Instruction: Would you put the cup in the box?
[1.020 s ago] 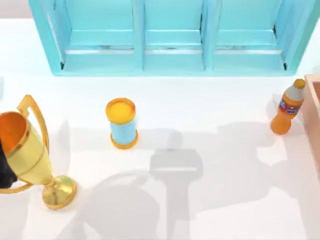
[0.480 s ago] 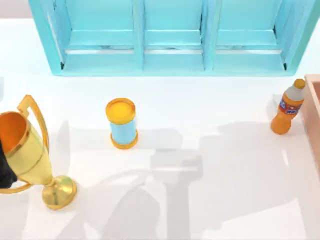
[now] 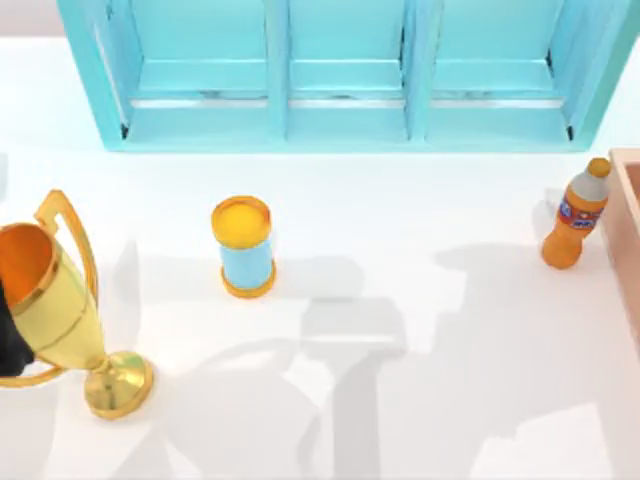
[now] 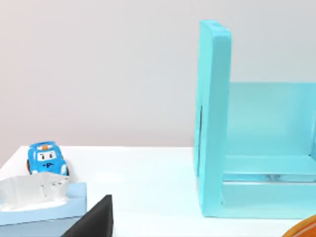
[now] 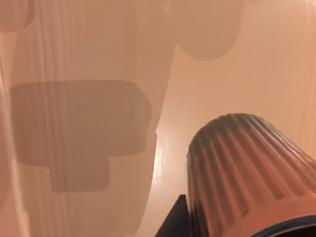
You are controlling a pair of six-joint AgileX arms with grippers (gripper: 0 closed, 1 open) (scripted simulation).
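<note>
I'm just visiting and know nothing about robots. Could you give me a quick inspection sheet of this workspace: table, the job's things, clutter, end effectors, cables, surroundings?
Surface: white table, crossed by shadows.
Job's things: ribbed brown cup seen close up over the peach inside of the box; the box's edge lies at the table's right side.
Clutter: gold trophy at the left, blue cylinder with orange top, orange bottle beside the box, toy car, tissue box.
End effectors: a dark part next to the cup in the right wrist view; fingers not discernible.
Cables: nothing seen.
Surroundings: turquoise cabinet at the back; plain grey wall.
</note>
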